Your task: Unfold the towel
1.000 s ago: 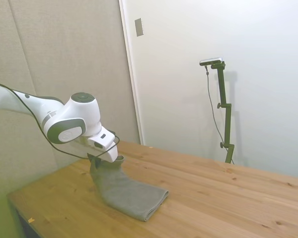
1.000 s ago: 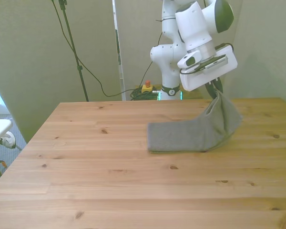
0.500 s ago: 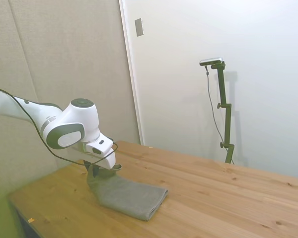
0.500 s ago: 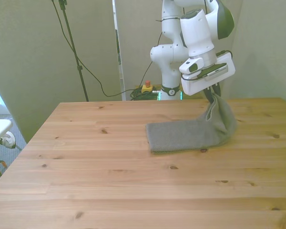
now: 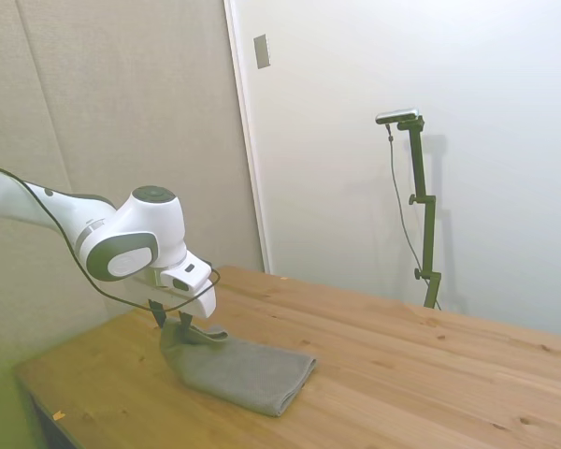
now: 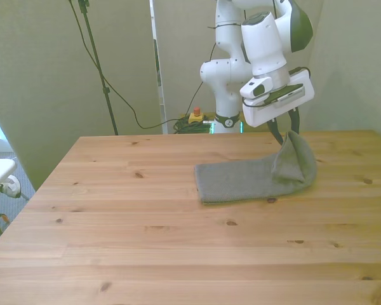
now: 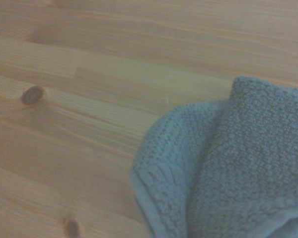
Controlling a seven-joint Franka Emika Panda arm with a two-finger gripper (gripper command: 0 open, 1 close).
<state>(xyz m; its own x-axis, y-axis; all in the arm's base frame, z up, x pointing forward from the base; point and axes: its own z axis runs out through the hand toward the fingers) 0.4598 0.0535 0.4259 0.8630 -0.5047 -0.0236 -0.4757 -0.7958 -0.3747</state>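
Hovering over the wooden table (image 6: 146, 222), the white arm's two-finger gripper (image 6: 286, 130) shows you its dark fingers (image 5: 156, 313) spread apart, gripping nothing. Directly below the jaws you see the small grey-olive soft cloth towel (image 6: 254, 179), its near end bunched into a raised peak just under the fingertips. From there the towel (image 5: 243, 369) lies flat, folded in layers, its hem close in the wrist view (image 7: 223, 173).

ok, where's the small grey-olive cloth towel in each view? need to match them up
Side view: the grey-olive cloth towel lies low left on the wooden table, one end bunched up under the gripper.
Front view: right of centre, its raised end at the front view's right.
Wrist view: a folded corner, close up.
Shared landmark: the raised end below the gripper.
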